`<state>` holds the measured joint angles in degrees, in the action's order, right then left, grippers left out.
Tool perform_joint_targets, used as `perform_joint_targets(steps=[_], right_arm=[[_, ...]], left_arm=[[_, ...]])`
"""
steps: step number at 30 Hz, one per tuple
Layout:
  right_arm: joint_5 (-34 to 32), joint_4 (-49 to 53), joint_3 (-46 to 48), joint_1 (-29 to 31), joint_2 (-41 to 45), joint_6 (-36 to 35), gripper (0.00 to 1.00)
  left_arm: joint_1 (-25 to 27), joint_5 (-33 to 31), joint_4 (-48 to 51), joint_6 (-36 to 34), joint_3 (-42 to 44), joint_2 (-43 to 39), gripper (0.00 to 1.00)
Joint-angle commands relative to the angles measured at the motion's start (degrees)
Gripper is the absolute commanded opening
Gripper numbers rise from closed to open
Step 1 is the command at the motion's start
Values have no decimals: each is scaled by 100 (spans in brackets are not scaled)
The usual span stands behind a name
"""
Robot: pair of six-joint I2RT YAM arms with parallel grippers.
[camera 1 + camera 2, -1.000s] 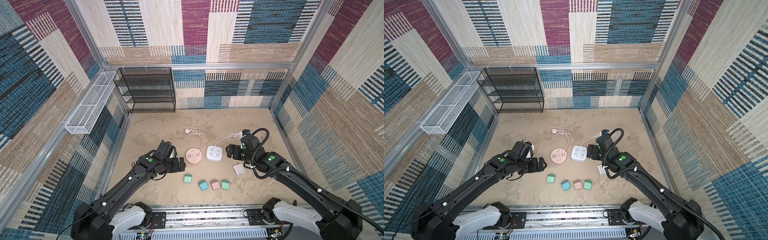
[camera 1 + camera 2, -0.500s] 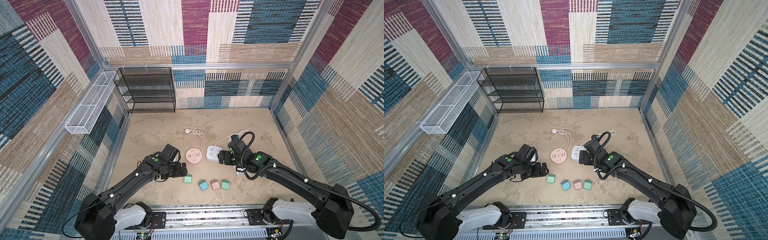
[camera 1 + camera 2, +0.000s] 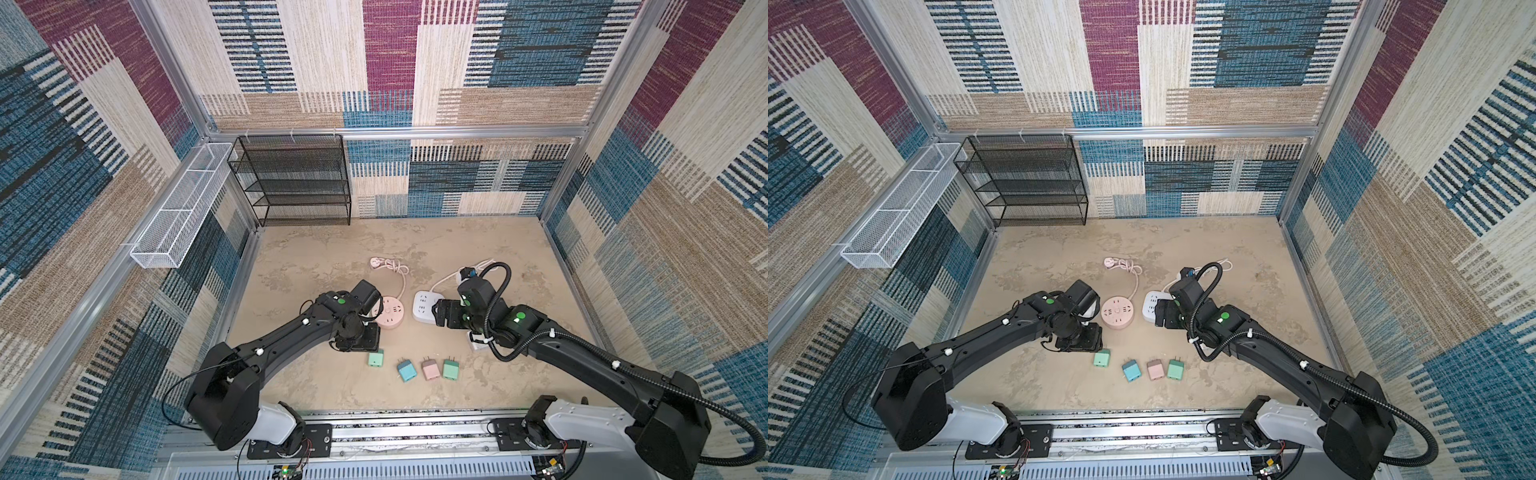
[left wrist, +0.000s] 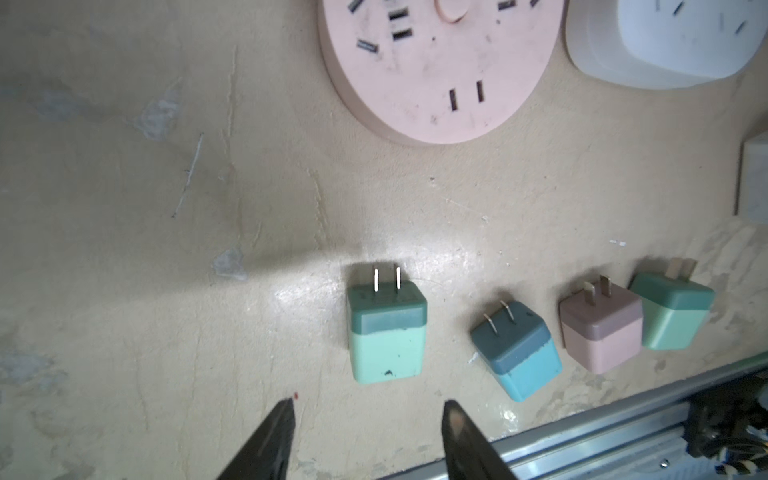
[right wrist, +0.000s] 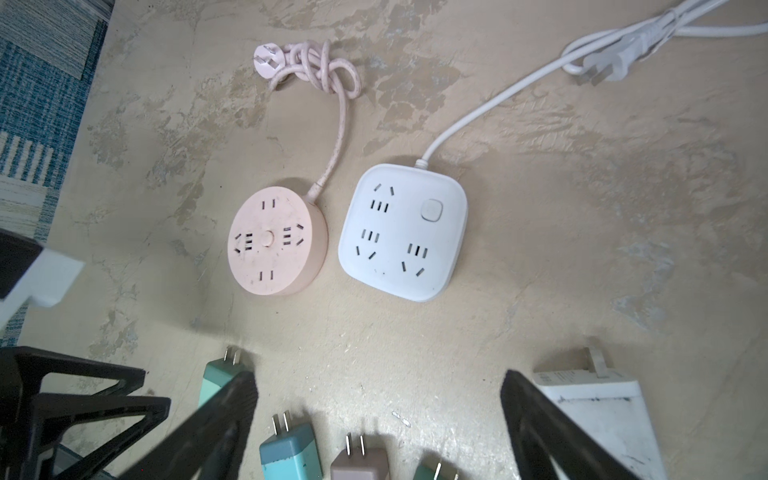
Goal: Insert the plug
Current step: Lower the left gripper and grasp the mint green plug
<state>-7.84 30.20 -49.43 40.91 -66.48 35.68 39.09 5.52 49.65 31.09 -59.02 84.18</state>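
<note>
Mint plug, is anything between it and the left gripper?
No, nothing visible. The mint plug lies just ahead of the left gripper, with only bare floor between them. The blue plug sits beside it, apart.

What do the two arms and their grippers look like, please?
Both the left arm and the right arm have black links, a round green mark near the wrist, small white dots and a white base segment. A black ribbed hose runs along the right arm only. The left gripper and right gripper have black, pointed, wedge-shaped fingers.
</note>
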Motion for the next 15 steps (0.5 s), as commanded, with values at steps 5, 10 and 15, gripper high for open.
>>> perform_joint_targets(steps=[5,10,15], right_arm=[[80,-110,125,5,161,-35,94],[107,-244,273,5,282,0,94],[107,-337,313,5,208,-67,94]], left_arm=[[249,-508,941,-450,-651,635,63],[392,-506,1043,-449,-889,945,67],[467,-457,1046,-353,-1032,1115,72]])
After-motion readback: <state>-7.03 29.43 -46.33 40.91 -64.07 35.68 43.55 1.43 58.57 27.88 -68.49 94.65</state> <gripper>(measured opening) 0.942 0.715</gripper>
